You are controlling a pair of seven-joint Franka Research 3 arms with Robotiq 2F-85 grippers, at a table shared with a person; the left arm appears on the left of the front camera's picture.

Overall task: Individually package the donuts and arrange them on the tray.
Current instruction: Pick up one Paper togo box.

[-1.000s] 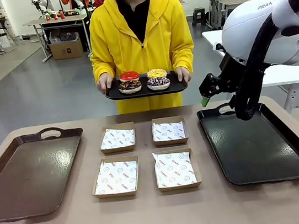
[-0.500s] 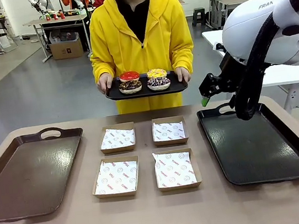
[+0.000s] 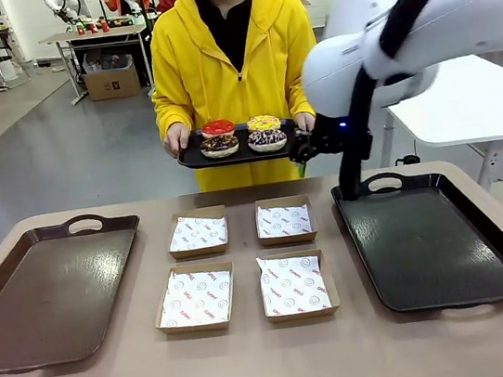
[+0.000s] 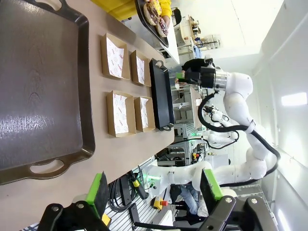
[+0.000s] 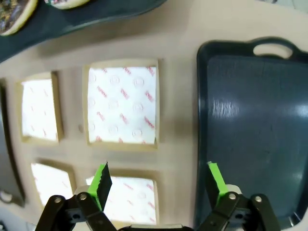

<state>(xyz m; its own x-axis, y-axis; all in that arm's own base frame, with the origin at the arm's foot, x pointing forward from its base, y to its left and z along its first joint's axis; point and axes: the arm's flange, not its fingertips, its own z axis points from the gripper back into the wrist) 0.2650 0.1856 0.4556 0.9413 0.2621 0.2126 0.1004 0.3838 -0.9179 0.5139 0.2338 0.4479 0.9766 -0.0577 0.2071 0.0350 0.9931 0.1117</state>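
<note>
The right end effector (image 3: 300,151) was spread wide and empty, right of centre in the front view, just beside the end of the small tray (image 3: 193,160) a person held at upper centre. Its arm reached in from the upper right, above the surface (image 3: 258,366). The left end effector (image 4: 154,188), also spread and empty, hung at the bottom of its wrist view near the left tray (image 4: 43,86). All four donuts (image 3: 242,133) lay on the small tray, while the four boxes (image 3: 197,297) at centre and the right tray (image 3: 429,248) were bare, so packaging appeared not yet begun.
</note>
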